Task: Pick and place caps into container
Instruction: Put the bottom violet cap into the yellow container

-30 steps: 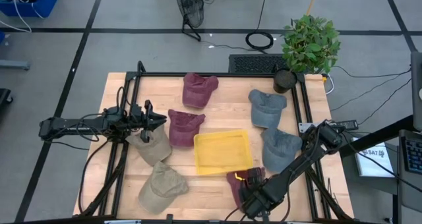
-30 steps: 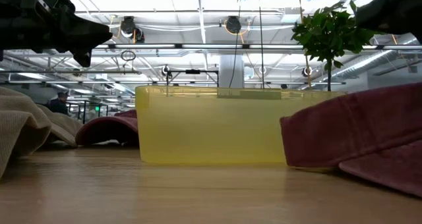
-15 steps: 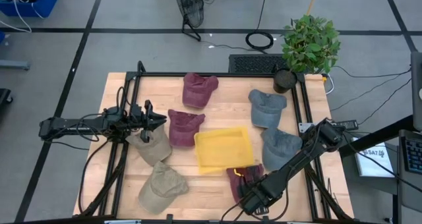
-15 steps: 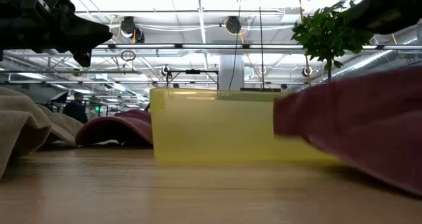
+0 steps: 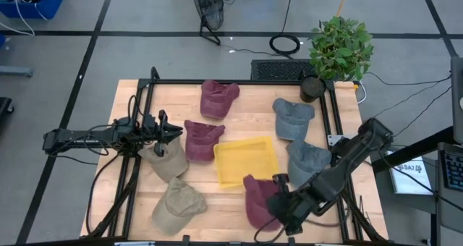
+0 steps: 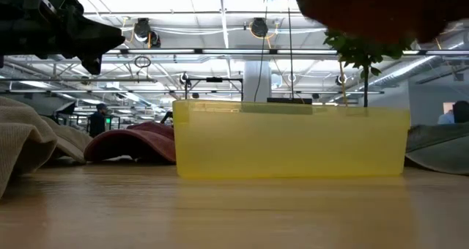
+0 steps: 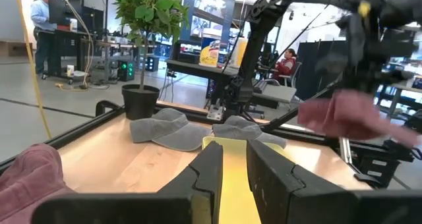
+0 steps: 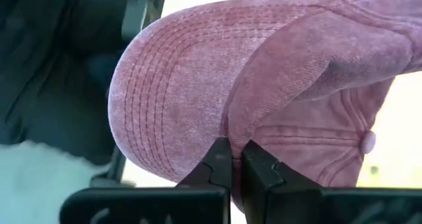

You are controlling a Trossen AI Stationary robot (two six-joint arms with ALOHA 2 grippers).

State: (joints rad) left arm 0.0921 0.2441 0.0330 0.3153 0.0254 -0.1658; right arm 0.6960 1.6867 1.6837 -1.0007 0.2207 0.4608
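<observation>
right gripper (image 5: 278, 205) is clenched on a maroon cap (image 5: 257, 199), lifted just beside the yellow tray (image 5: 244, 161). carry it over the tray's middle before letting go. left gripper (image 5: 170, 133) waits, nearly closed, empty.

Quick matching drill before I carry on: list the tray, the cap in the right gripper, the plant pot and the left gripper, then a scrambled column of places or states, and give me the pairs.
1. yellow tray
2. maroon cap in right gripper
3. black plant pot
4. left gripper

A. far right corner of the table
B. lifted off the table, near edge
C. over a tan cap, left side
D. empty, mid-table

Pairs: 1-D, 2-B, 3-A, 4-C
</observation>
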